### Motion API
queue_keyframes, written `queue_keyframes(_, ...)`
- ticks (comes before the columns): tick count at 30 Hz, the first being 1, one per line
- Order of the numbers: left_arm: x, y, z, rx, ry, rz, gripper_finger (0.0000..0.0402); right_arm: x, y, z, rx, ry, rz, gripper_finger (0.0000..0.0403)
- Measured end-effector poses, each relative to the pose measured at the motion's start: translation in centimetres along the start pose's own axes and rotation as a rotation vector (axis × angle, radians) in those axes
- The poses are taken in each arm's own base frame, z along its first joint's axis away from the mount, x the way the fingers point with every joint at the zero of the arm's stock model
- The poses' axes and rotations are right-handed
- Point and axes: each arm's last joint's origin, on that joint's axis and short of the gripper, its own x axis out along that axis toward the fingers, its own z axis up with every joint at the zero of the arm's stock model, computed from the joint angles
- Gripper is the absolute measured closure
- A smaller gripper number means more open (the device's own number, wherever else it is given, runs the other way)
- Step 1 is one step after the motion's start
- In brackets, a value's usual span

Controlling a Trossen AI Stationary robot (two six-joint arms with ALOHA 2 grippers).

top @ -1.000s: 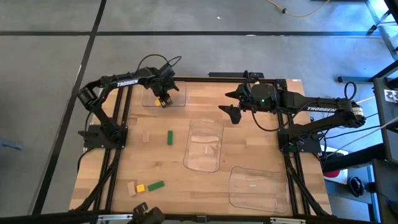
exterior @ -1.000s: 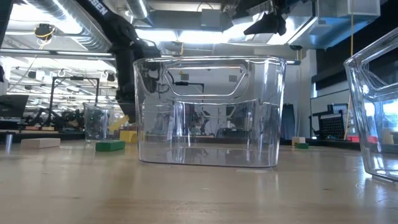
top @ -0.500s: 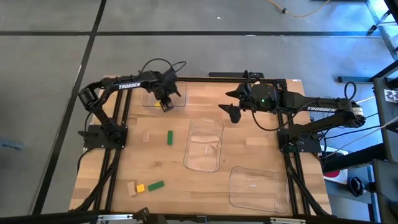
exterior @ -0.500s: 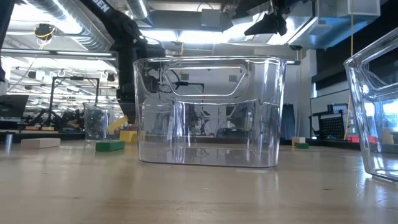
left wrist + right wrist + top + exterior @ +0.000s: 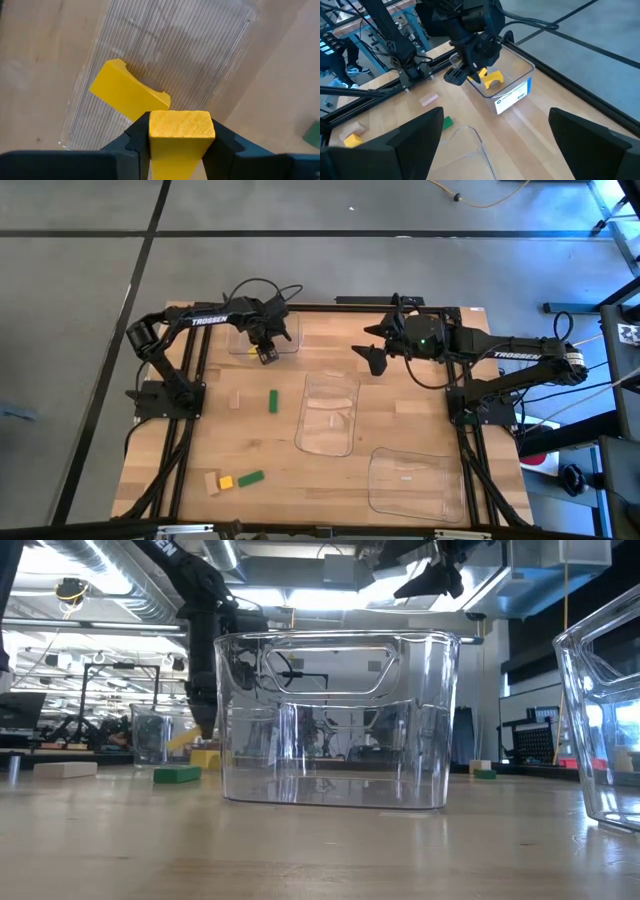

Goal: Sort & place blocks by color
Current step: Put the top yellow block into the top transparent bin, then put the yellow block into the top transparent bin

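My left gripper [image 5: 267,352] hangs over the near edge of a small clear tray [image 5: 283,340] at the far left and is shut on a yellow block [image 5: 181,125]. A second yellow block [image 5: 127,95], with a notch, lies on this tray's ribbed floor. A green block [image 5: 272,401] and a tan block [image 5: 236,399] lie on the table left of centre. Three more blocks, tan [image 5: 211,483], yellow [image 5: 226,481] and green [image 5: 250,477], lie near the front left corner. My right gripper [image 5: 375,360] waits open, high above the far middle of the table. My left gripper pinches the yellow block between its two fingers, one on each of two opposite sides [image 5: 151,131]. The fingers [image 5: 222,142] come from above, pointing down. The block's end face points down toward the tray, and the block hangs clear of the tray floor.
A larger clear tray [image 5: 328,415] stands at the table's centre and another [image 5: 415,480] near the front right corner. In the low view the centre tray [image 5: 335,720] fills the middle, with a green block [image 5: 178,774] to its left.
My left gripper has carried the yellow block a short way toward the table's near edge, from over the middle of the small tray to its near edge. It has stayed shut on the block.
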Motion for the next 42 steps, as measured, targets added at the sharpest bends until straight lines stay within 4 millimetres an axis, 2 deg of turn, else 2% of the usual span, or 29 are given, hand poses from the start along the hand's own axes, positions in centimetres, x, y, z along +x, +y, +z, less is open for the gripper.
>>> queue_keyframes(15,0.0,-0.3,0.0,-0.074,0.002,-0.009,0.0273,0.0,0.0,0.0,0.015,0.000,0.001,0.0040)
queue_keyframes(30,-0.2,0.3,-0.8,-0.092,0.061,-0.016,0.0182,0.0,0.0,0.0,0.035,0.000,0.001,0.0040)
queue_keyframes(33,-1.0,0.6,-1.1,-0.105,0.051,-0.032,0.0177,0.0,0.0,0.0,0.035,0.001,0.001,0.0040)
queue_keyframes(37,-3.2,0.7,-1.7,-0.149,-0.025,-0.061,0.0176,0.0,0.0,0.0,0.028,0.001,0.002,0.0040)
queue_keyframes(42,-8.0,0.0,-2.2,-0.215,-0.292,-0.125,0.0179,0.0,0.0,0.0,0.015,0.006,0.014,0.0040)
